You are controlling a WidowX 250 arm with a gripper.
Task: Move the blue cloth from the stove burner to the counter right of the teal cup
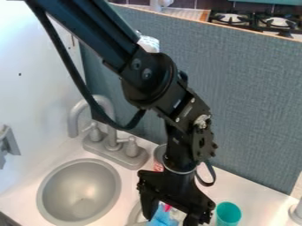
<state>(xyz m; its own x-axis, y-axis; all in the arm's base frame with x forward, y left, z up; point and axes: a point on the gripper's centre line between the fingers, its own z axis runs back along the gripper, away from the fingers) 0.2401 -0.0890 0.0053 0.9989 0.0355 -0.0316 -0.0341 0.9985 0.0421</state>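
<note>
On the left I see the round sink basin [81,187], then my gripper [169,220], fingers wide apart, no grip evident. The blue thing [161,218] shows between them; I can't tell about contact. Just rightward stands the teal cup [228,214].

A black arm [150,79] slants in from the upper left; its gripper [171,217], jaws parted, hangs at bottom centre by 1 blue item [160,220]. Lower right, 1 teal cup [228,213]; lower left, 1 sink [80,194]; top right, 2 burners [231,18].
</note>
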